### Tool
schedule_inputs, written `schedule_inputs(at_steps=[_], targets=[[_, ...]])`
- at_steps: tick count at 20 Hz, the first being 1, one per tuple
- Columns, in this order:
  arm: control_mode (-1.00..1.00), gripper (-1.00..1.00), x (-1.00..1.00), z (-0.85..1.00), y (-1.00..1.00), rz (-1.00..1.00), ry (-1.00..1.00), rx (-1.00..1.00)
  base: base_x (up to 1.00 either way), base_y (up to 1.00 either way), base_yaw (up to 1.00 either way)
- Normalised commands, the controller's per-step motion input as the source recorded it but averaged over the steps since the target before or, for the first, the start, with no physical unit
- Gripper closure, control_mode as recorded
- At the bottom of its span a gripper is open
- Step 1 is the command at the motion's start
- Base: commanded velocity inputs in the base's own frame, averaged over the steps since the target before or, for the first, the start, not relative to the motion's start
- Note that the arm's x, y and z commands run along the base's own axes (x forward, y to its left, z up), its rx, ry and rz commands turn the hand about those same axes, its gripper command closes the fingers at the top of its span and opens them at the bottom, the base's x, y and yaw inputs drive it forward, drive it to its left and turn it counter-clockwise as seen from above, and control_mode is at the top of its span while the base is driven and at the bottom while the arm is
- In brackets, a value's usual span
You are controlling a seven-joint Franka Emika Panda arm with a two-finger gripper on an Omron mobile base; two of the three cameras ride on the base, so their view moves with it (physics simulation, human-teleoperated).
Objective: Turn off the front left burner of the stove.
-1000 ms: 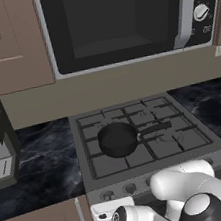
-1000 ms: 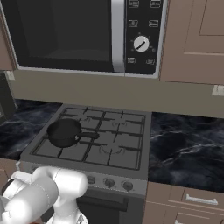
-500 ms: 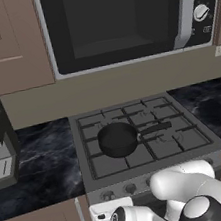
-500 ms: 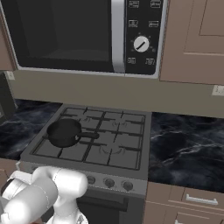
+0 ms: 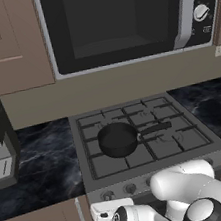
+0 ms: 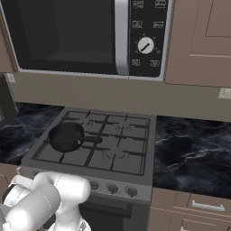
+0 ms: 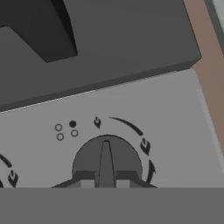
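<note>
Stove (image 5: 157, 168): lower centre of left base view, front panel partly hidden by arm. Front left burner (image 5: 110, 163): near-left grate corner, pan (image 5: 118, 139) overlapping. Knob (image 7: 106, 162): bottom centre of hand view, lower half cut off. Gripper (image 7: 106, 183): fingertips flank knob; grip state unclear.

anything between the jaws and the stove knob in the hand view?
Nothing visible. In the hand view the knob sits dead ahead on the stove front panel, its ridge pointing at the flame marks, with open panel around it. The black pan is up on the grates.
</note>
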Motion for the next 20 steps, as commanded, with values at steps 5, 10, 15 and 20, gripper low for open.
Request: schedule_inputs(at_steps=[5,10,15,20], targets=[[-1.00,1.00,0.00,0.00,0.00,-0.06,0.00,0.29,0.00,0.00,0.00],[-1.00,1.00,0.00,0.00,0.00,-0.08,0.00,0.30,0.00,0.00,0.00],[-1.00,1.00,0.00,0.00,0.00,-0.10,0.00,0.32,0.00,0.00,0.00],[-1.00,1.00,0.03,0.00,0.00,-0.09,0.00,0.34,0.00,0.00,0.00]])
